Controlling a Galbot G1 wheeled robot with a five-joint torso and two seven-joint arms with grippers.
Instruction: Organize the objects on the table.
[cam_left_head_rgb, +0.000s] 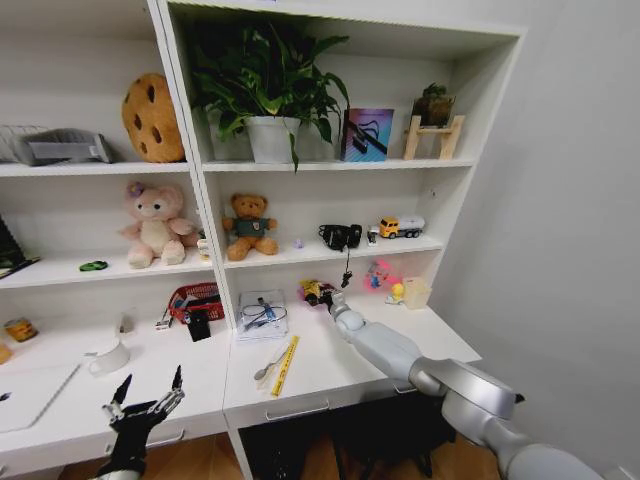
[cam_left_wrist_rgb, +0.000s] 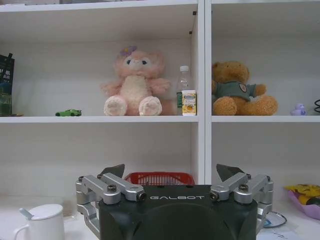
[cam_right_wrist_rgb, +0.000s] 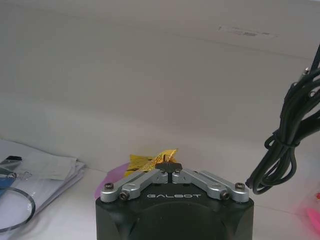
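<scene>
The white table (cam_left_head_rgb: 330, 372) carries small clutter: a yellow ruler (cam_left_head_rgb: 285, 364), a spoon (cam_left_head_rgb: 267, 366), a clear bag of cables (cam_left_head_rgb: 263, 313), a white mug (cam_left_head_rgb: 108, 356) and a silver-white laptop (cam_left_head_rgb: 30, 392) at the far left. A tiny green toy car (cam_left_head_rgb: 93, 266) (cam_left_wrist_rgb: 68, 113) sits on the shelf above. My right gripper (cam_left_head_rgb: 322, 297) (cam_right_wrist_rgb: 169, 167) is stretched to the back of the table, shut, its tips at a yellow wrapper (cam_right_wrist_rgb: 150, 159) on a purple dish (cam_right_wrist_rgb: 112, 179); whether it pinches the wrapper I cannot tell. My left gripper (cam_left_head_rgb: 150, 385) (cam_left_wrist_rgb: 172, 172) hovers open over the table's front edge.
A red basket (cam_left_head_rgb: 197, 298) (cam_left_wrist_rgb: 159, 178) and a black box (cam_left_head_rgb: 199, 325) stand at the table's back. Plush toys (cam_left_head_rgb: 155, 225), a bottle (cam_left_wrist_rgb: 186, 91) and a plant (cam_left_head_rgb: 270, 85) fill the shelves. A black cable (cam_right_wrist_rgb: 282, 142) hangs beside the right gripper.
</scene>
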